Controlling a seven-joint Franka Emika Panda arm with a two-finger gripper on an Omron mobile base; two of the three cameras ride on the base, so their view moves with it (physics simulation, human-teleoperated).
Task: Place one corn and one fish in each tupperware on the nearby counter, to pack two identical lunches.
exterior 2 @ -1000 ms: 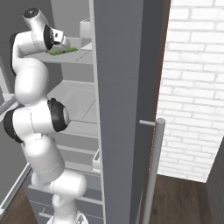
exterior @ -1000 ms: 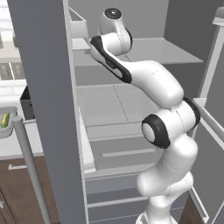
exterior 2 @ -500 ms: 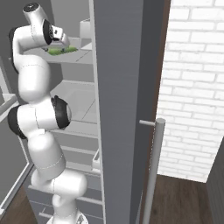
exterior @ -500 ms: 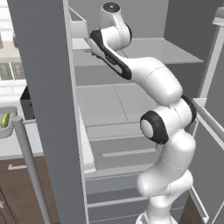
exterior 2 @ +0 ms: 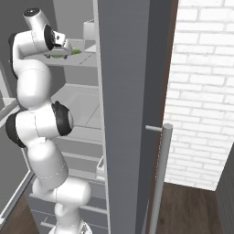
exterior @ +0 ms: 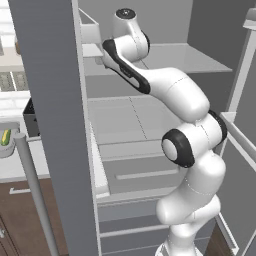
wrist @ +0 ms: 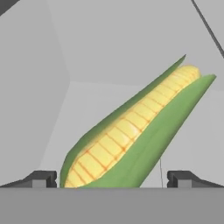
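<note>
Grey fridge interior w/ pale shelves [exterior: 170,57], door [exterior 2: 128,114] swung open, white brick wall [exterior 2: 201,91] off to the side. Gripper [wrist: 112,178] is up at the top shelf, jaws spread wide, nothing gripped. Corn [wrist: 140,131] lies on the shelf right between the fingertips [wrist: 41,178], husk on, tip pointing away.

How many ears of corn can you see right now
2. One yellow, green-husked ear of corn lies on the upper fridge shelf between the open claw tips; another sits on the counter at left. Others may be hidden.
</note>
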